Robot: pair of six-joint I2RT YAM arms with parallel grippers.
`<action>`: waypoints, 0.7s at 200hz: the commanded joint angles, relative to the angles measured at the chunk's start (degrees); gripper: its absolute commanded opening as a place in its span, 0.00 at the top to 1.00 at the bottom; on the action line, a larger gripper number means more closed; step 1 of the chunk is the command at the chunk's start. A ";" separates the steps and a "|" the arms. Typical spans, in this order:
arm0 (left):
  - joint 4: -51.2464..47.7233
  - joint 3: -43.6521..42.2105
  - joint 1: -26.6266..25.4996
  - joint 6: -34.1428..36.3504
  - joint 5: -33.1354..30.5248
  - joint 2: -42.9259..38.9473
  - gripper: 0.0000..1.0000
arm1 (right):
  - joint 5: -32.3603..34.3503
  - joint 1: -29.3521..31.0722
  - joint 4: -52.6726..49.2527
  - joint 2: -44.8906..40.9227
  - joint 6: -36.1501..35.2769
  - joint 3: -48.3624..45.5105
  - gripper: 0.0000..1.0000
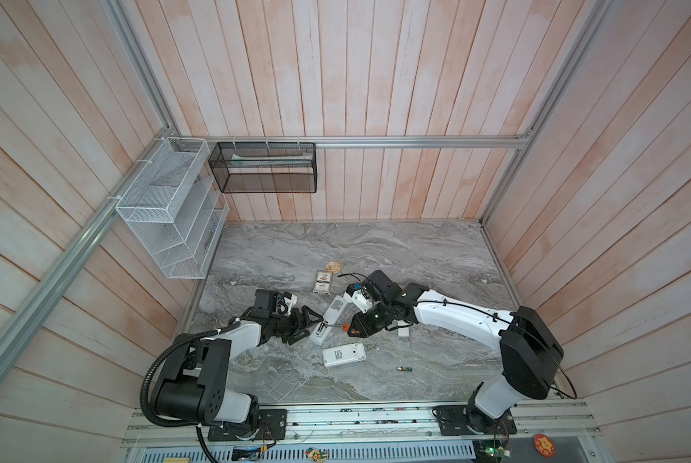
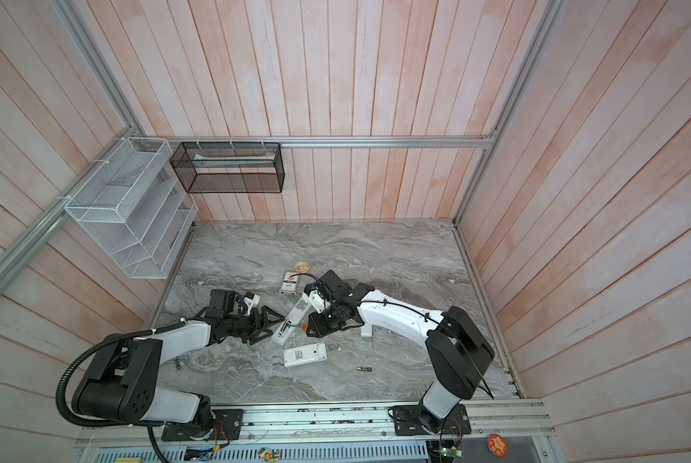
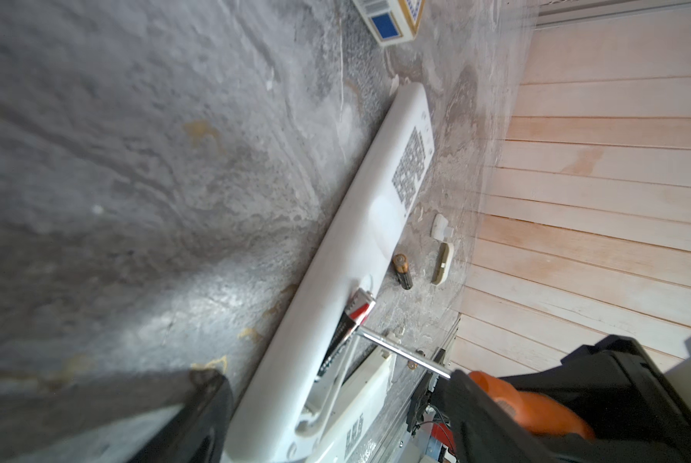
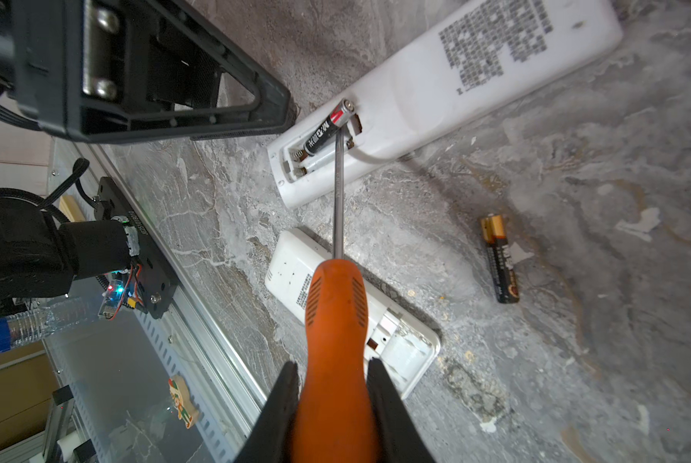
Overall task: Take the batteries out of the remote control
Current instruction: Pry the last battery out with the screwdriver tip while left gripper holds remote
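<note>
R gripper [image 4: 332,362] clamped on orange screwdriver [image 4: 334,304] handle, shaft tip at red-black battery [image 4: 328,130], tilted in long remote [image 4: 436,92]'s open bay, mid table [image 1: 416,256], L gripper [image 1: 307,330] spread wide, finger [image 4: 255,124] beside remote end, loose battery [image 1: 404,369] nr front edge

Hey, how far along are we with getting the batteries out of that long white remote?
Done: a loose battery lies on the table, and one slot of the long remote is empty. In hand: the right gripper holds the screwdriver, its tip against the last battery, which is tilted up. The left gripper is open at that remote's end. Left: lifting that battery clear.
</note>
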 commanded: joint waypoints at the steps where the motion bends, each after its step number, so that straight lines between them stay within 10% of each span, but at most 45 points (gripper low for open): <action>1: 0.12 1.02 0.86 2.37 -0.31 1.67 0.14 | 0.70 0.13 -0.95 1.23 -1.04 2.23 0.98; 140: 6.10 0.00 1.70 0.99 3.86 6.61 0.14 | -4.44 0.57 5.86 1.70 -3.60 0.35 0.98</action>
